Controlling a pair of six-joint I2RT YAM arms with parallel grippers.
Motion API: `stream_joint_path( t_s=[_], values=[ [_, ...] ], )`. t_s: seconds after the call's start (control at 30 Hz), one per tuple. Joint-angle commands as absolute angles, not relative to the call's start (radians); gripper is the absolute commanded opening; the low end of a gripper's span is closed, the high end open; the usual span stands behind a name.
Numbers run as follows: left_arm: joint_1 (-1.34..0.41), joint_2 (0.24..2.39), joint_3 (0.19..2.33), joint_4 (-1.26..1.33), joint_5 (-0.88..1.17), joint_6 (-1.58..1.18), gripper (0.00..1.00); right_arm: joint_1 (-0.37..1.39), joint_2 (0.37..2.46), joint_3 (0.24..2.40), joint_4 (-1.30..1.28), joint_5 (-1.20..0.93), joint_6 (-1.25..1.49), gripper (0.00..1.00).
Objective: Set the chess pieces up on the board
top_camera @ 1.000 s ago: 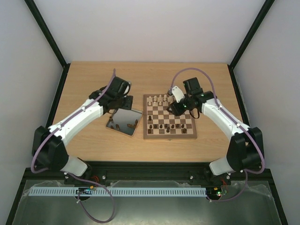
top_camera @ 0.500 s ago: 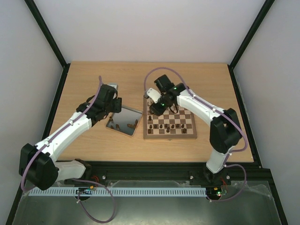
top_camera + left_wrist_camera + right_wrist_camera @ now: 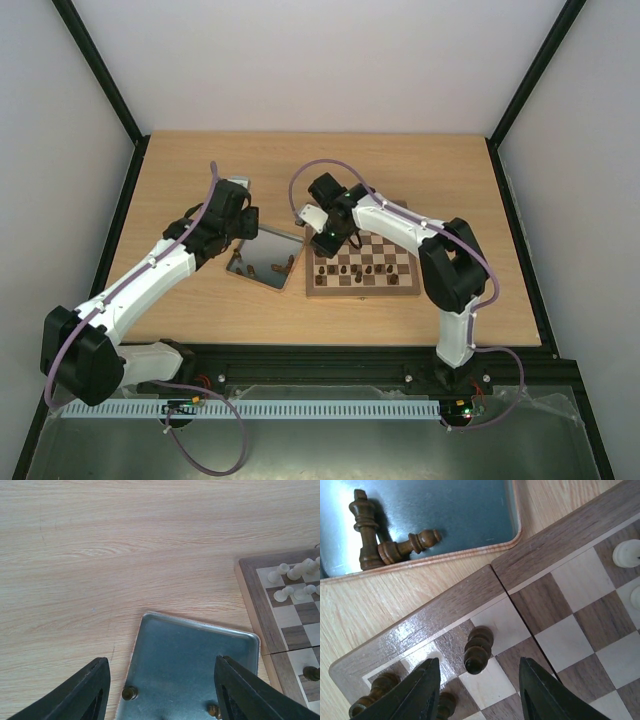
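Left claw (image 3: 161, 682) and right claw (image 3: 479, 672) spread, empty; I'd pinch those light, tippy chess pieces (image 3: 405, 545) in the tray (image 3: 460, 510) corner mid-stem.

a robotics lab cell: white walls (image 3: 320, 60), black frame posts (image 3: 99, 70), robot arms (image 3: 150, 275) bolted to a wooden table (image 3: 200, 160).

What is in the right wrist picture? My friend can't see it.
The right gripper, fingers open, hovers over a corner of the checked brown wooden chessboard, near a dark brown wooden chess piece. Beside the board, a shiny metal tray holds two more dark pieces.
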State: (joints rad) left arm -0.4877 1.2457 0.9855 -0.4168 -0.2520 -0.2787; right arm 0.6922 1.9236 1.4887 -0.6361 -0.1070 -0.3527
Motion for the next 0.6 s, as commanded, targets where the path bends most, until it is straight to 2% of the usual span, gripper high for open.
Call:
stream_joint_path(
  t_s=[0.0, 0.13, 0.33, 0.57],
  values=[
    [-0.482, 1.236, 0.971, -0.404, -0.27, -0.273, 0.59, 0.692, 1.958, 1.526, -0.69, -0.11, -0.342, 0.44],
    [-0.482, 1.245, 0.972, -0.407, -0.267, -0.268, 0.59, 0.691, 1.978, 1.544, -0.686, -0.125, -0.332, 0.4],
    [-0.482, 1.248, 0.97, -0.408, -0.268, -0.267, 0.59, 0.691, 2.016, 1.578, -0.709, -0.12, -0.321, 0.25],
    [-0.481, 1.249, 0.971, -0.408, -0.266, -0.267, 0.59, 0.692, 2.008, 1.576, -0.718, -0.105, -0.323, 0.13]
  ],
)
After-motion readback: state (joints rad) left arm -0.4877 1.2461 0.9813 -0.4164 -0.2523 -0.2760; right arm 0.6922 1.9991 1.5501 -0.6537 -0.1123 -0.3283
